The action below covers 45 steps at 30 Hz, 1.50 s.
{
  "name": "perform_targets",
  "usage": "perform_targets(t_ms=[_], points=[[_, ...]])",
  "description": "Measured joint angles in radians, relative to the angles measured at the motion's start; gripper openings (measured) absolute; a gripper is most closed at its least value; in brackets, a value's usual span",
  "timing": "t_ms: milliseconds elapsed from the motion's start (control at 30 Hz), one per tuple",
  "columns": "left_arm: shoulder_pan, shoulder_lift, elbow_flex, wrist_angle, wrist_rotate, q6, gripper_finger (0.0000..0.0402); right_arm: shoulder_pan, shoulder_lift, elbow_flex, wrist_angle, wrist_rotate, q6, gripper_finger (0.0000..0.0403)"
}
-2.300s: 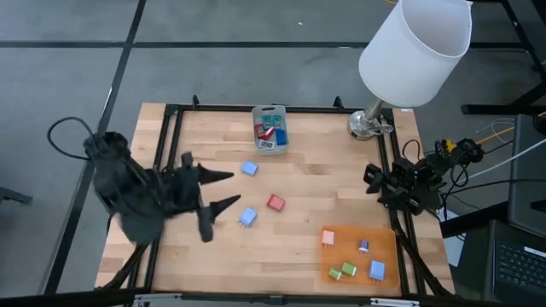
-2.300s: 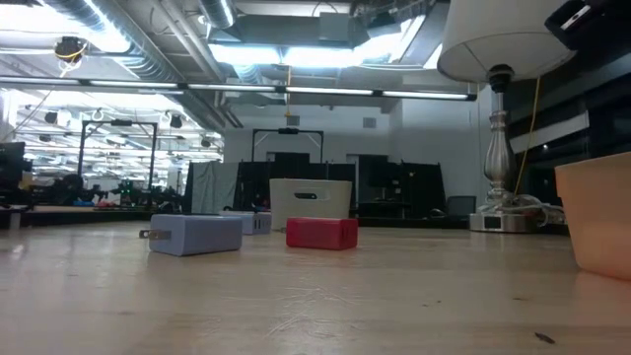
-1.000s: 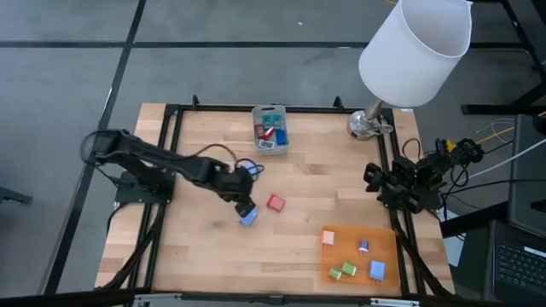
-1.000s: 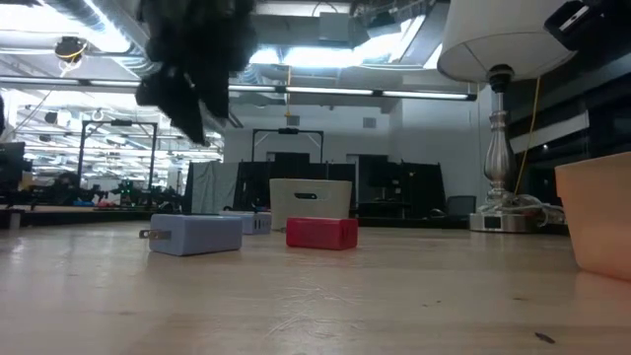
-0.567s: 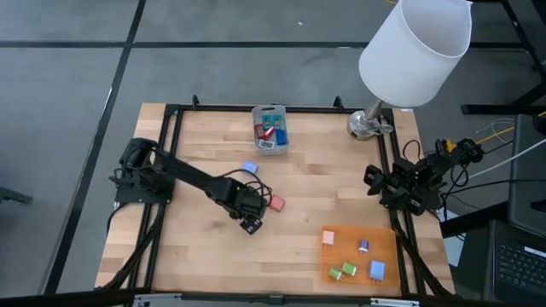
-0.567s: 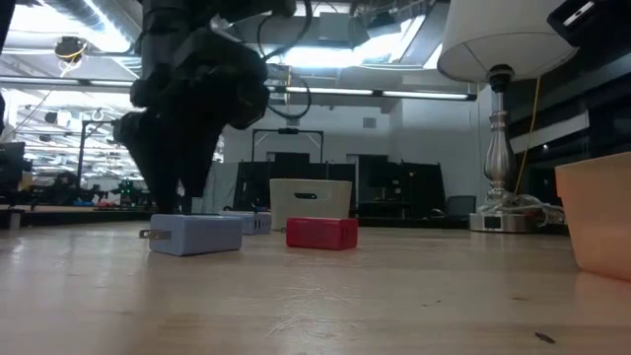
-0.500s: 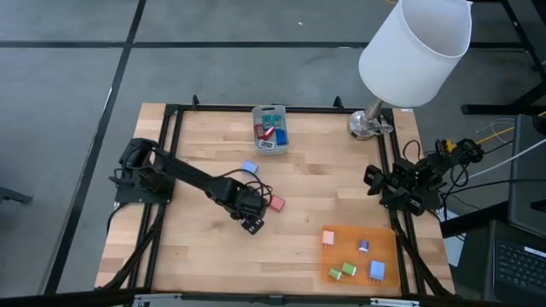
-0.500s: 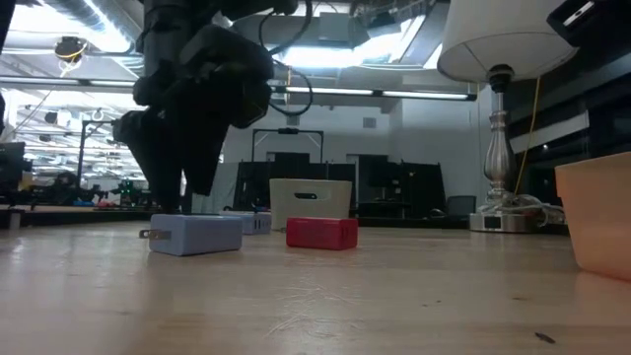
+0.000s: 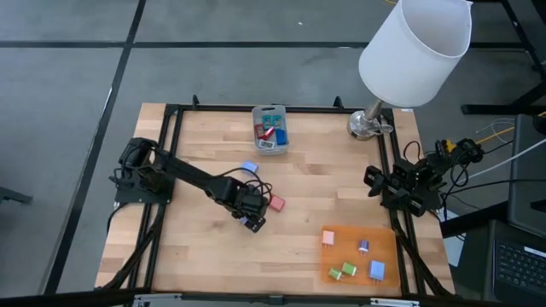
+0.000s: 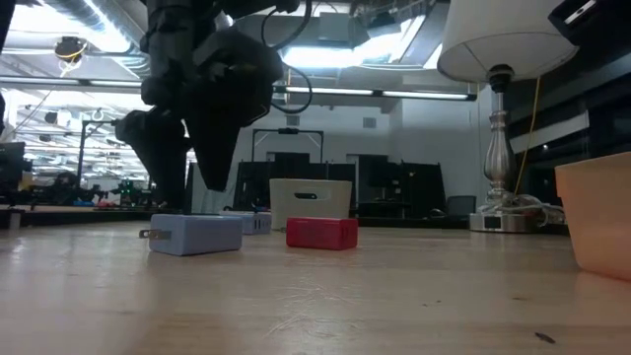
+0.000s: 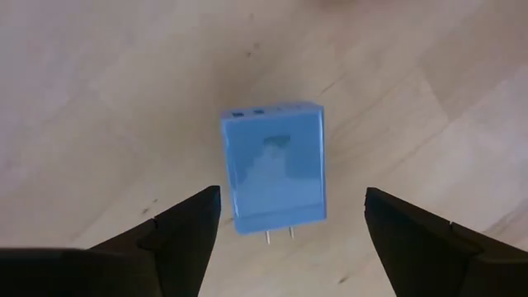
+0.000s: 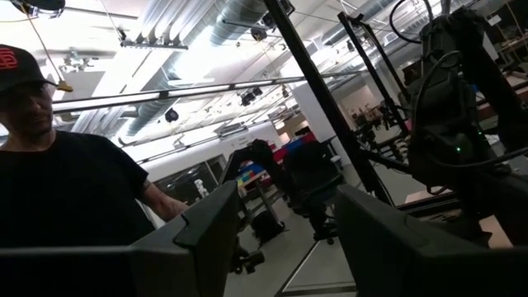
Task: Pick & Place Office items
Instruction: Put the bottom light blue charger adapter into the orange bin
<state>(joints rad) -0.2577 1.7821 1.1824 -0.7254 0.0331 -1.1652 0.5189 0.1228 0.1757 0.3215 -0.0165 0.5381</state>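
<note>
Left gripper (image 11: 285, 216): I am hovering wide, straddling the blue charger (image 11: 275, 166) mid-table.
Red block (image 9: 275, 203): lying just beside, waiting.
Orange mat (image 9: 388, 247): holding five pieces, apparently delivered.
Right gripper (image 12: 280, 223): I am idling parted, empty, at the table's edge.

From overhead, my left claw (image 9: 250, 219) covers most of the blue charger (image 11: 273, 167) beside the red block (image 9: 275, 203), so I can barely see it there. The pieces inside the grey bin (image 9: 270, 141) are too small to tell apart. In the low view the orange mat (image 10: 595, 215) is cut off at the edge.
</note>
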Motion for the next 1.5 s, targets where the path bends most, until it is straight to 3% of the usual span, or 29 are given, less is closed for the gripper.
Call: perform_targets(t_ms=[500,600,733,1033,1233,1367,1500], points=[[0.007,0.135,0.003,0.043,0.009,-0.076,0.0289,0.0,0.0,0.0,0.0,-0.002,0.0,0.02],[0.008,0.149,0.005,0.021,0.01,-0.093,0.0269,0.0,0.0,0.0,0.0,-0.002,0.0,0.02],[0.012,0.153,0.005,0.018,0.018,-0.083,0.0205,0.0,0.0,0.0,0.0,-0.002,0.0,0.02],[0.05,0.122,-0.007,0.075,0.057,-0.075,0.0206,0.0,0.0,0.0,0.0,-0.002,-0.022,0.02],[0.073,-0.007,-0.006,0.267,-0.062,-0.038,0.0206,0.0,0.0,0.0,0.002,-0.024,-0.022,0.02],[0.074,-0.063,-0.006,0.514,-0.097,-0.01,0.0206,0.0,0.0,0.0,0.001,-0.026,-0.023,0.0201],[0.076,-0.076,-0.003,0.881,-0.141,0.035,0.0206,0.0,0.0,0.0,-0.001,-0.029,-0.029,0.0201]])
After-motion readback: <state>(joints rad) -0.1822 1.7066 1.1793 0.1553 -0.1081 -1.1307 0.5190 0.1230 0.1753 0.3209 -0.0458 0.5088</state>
